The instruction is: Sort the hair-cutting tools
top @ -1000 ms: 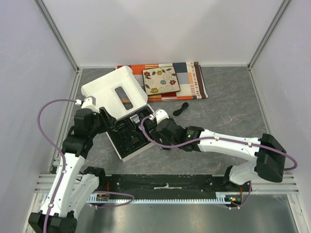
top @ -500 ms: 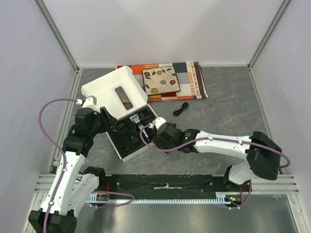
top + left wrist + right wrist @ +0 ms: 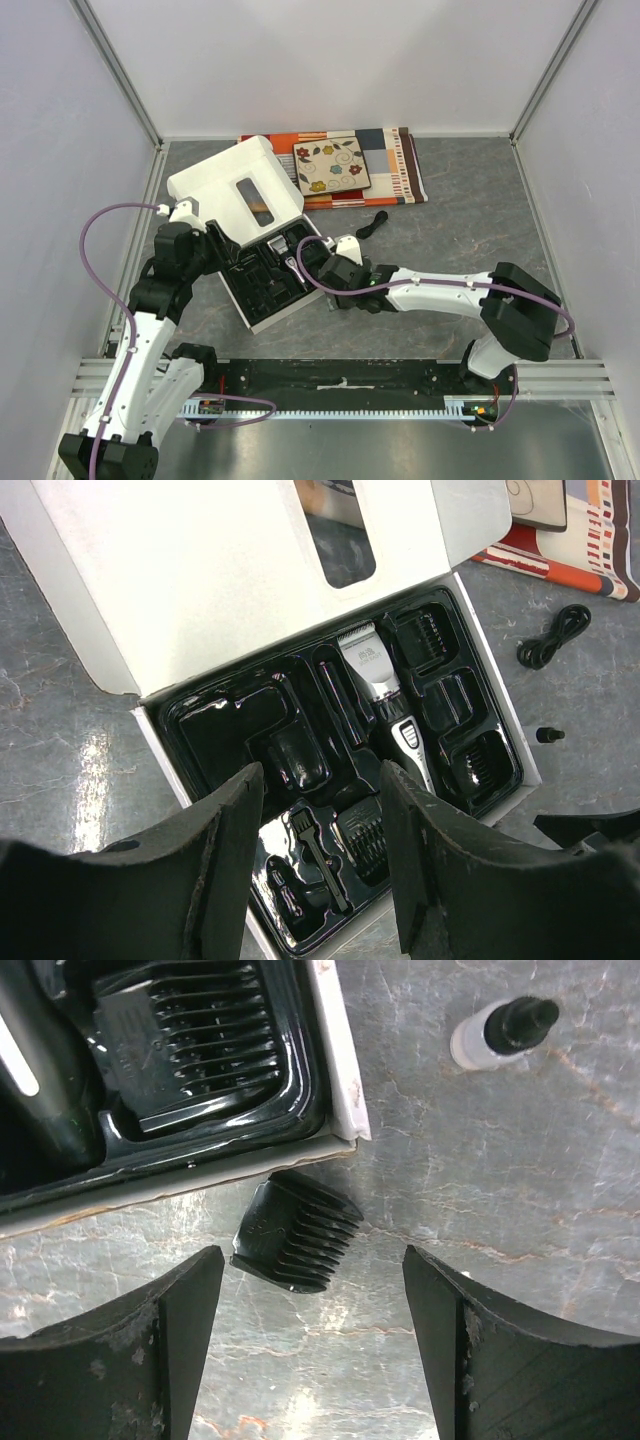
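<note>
Left gripper (image 3: 320,825) half open and right gripper (image 3: 315,1305) spread wide, nothing held; one comb guard (image 3: 295,1232) loose on the table (image 3: 500,1210).
Guard lies between the right fingers, just beside the box (image 3: 333,1070) rim, teeth pointing right in that wrist view. Clipper (image 3: 385,705) sits in the tray (image 3: 215,715) middle slot, long axis hinge-to-front, blade toward the open lid (image 3: 200,570). Logo under the blade unreadable. Small capped cylinder (image 3: 500,1028) and coiled cord (image 3: 553,638) lie outside the box.
</note>
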